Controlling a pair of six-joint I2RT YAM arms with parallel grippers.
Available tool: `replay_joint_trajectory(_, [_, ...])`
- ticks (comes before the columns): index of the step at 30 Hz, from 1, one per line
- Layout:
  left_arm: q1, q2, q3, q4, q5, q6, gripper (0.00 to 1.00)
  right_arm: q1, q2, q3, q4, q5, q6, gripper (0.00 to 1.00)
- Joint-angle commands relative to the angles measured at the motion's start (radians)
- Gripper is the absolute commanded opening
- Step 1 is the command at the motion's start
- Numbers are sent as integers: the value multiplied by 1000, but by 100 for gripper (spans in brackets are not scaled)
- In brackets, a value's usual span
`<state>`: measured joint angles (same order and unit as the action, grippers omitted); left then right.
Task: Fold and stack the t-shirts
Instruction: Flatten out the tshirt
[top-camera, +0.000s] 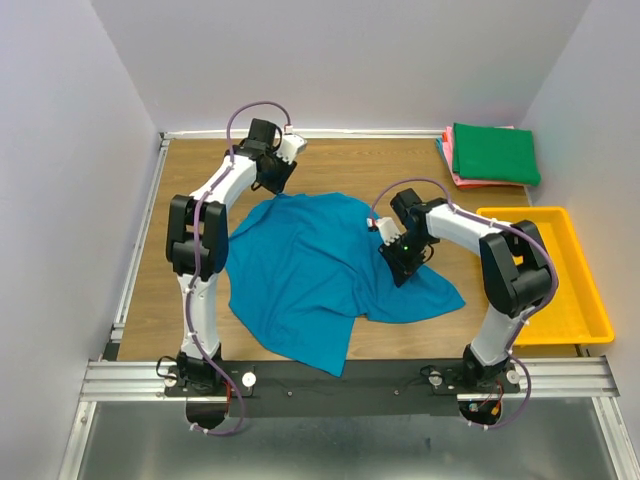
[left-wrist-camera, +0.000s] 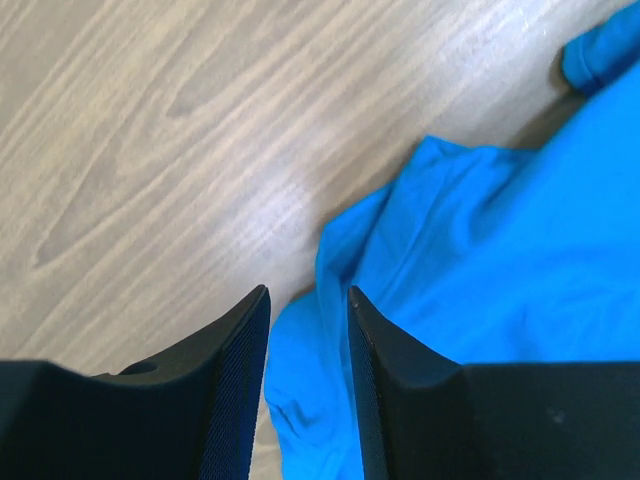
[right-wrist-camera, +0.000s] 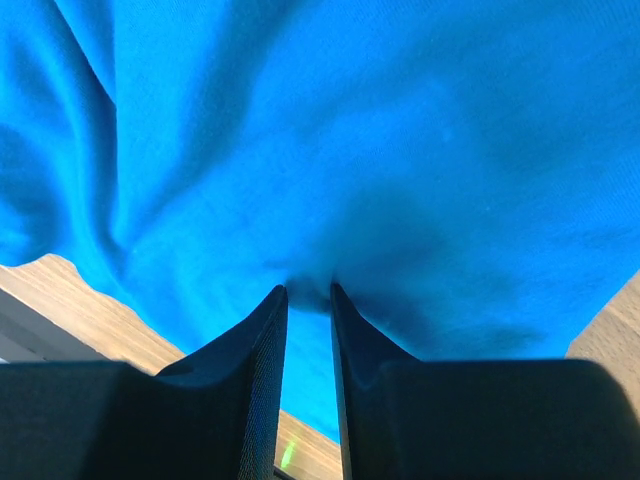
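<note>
Jaws part open at the teal-blue t-shirt (top-camera: 300, 270), the right gripper (right-wrist-camera: 308, 290) likely means to pinch its right side, mid-table, for a fold. The left gripper (left-wrist-camera: 308, 292) hangs, jaws apart, over the far-left hem, gripping nothing. Folded shirts (top-camera: 495, 152) wait far right.

Top cam looked down from high at the near side over my whole table (top-camera: 360, 165). Both wrist cams sat super close, sharing the teal-blue t-shirt (left-wrist-camera: 500, 260). The right one pointed downward, I think.
</note>
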<state>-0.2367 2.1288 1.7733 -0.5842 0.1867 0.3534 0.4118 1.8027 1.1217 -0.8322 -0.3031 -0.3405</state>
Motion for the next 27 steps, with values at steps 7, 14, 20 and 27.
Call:
replay_joint_trajectory(7, [0,97,58,0,-4,-19,44,7,4,-76,59,35,5,31])
replay_joint_trajectory(14, [2,141,89,-2,-47,-16,26,19,4,-126,68,70,-9,31])
replay_joint_trajectory(20, [54,54,170,17,-62,-50,0,38,-2,-154,65,116,-25,27])
replay_joint_trajectory(27, [201,-67,250,-49,33,-82,0,65,56,-134,27,142,-51,24])
